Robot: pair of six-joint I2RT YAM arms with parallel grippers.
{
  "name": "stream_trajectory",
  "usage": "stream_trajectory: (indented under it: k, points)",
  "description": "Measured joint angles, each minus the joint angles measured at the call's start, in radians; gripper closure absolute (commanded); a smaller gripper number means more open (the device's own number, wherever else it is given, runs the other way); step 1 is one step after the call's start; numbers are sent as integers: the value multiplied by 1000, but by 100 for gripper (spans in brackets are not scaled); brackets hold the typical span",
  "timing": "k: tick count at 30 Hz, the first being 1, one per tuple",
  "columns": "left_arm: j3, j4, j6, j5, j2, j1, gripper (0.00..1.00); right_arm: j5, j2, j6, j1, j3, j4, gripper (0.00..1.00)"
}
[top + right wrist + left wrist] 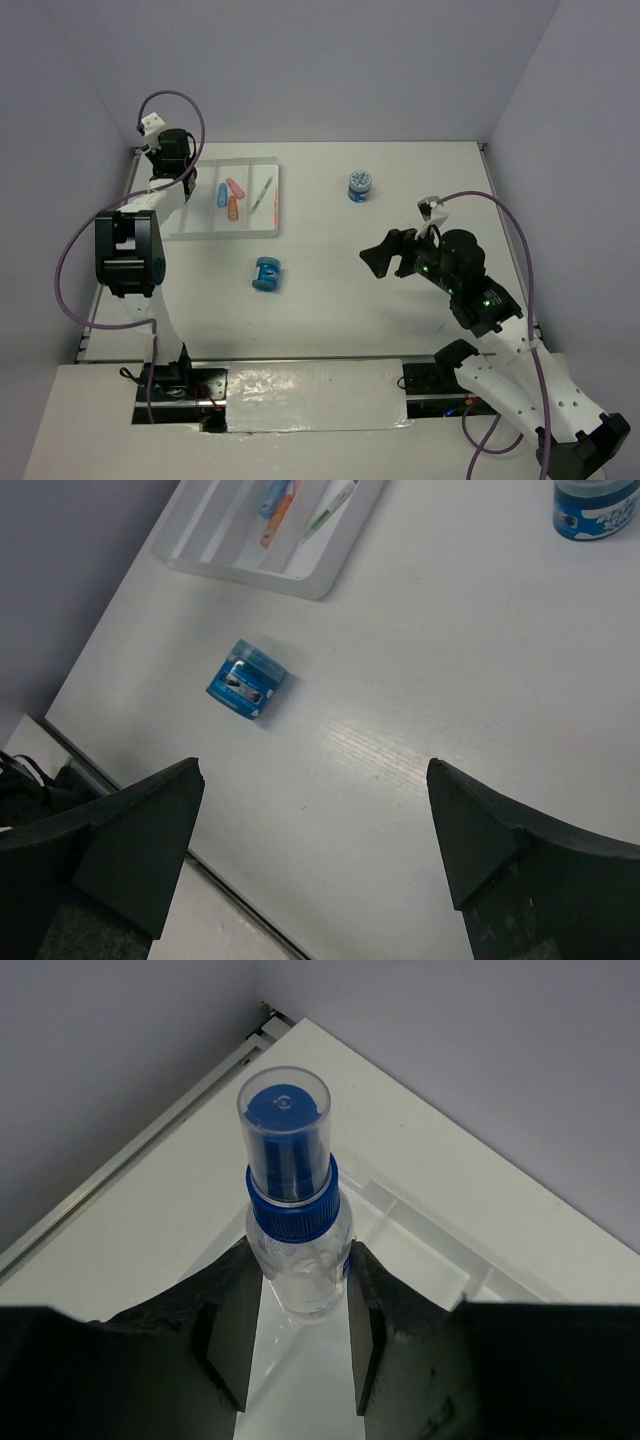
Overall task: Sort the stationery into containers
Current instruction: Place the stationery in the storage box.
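Note:
The white four-compartment tray (190, 228) lies at the back left; it holds blue, pink and orange stubby pieces (232, 208) and a thin grey-green pen (262, 193). My left gripper (168, 165) is over the tray's far-left corner. In the left wrist view it (298, 1310) is shut on a small clear bottle with a blue cap (292, 1175), above the tray (430, 1255). One blue jar (267, 273) lies on its side mid-table and another (361, 186) stands upright further back. My right gripper (385, 257) is open and empty above the table, right of the lying jar (246, 679).
Purple walls close in the table at the back and both sides. The right wrist view shows the tray (300, 580) at top left, the upright jar (597, 505) at top right and the table's near edge (150, 820).

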State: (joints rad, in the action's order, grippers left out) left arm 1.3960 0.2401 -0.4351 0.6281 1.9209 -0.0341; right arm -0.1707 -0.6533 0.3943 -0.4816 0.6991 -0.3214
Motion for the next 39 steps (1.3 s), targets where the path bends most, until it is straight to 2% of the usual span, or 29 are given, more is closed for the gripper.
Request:
stream_trajectory:
  k: [6, 13, 17, 20, 30, 39]
  points:
    - [114, 7, 45, -4, 124, -45, 92, -42, -17, -3, 0, 0, 19, 0]
    - [235, 19, 93, -59, 244, -84, 89, -88, 0, -11, 0, -2, 30, 0]
    - [251, 19, 99, -69, 291, -94, 79, -100, -1, -20, 0, -2, 30, 0]
    - [251, 19, 112, -69, 309, -94, 75, -114, -6, -24, 0, -2, 31, 0]
    - [245, 80, 127, -75, 322, -97, 74, -141, -39, -39, 0, -2, 31, 0]
    - [222, 111, 127, -95, 372, -98, 63, -141, -69, -45, 0, -2, 32, 0]
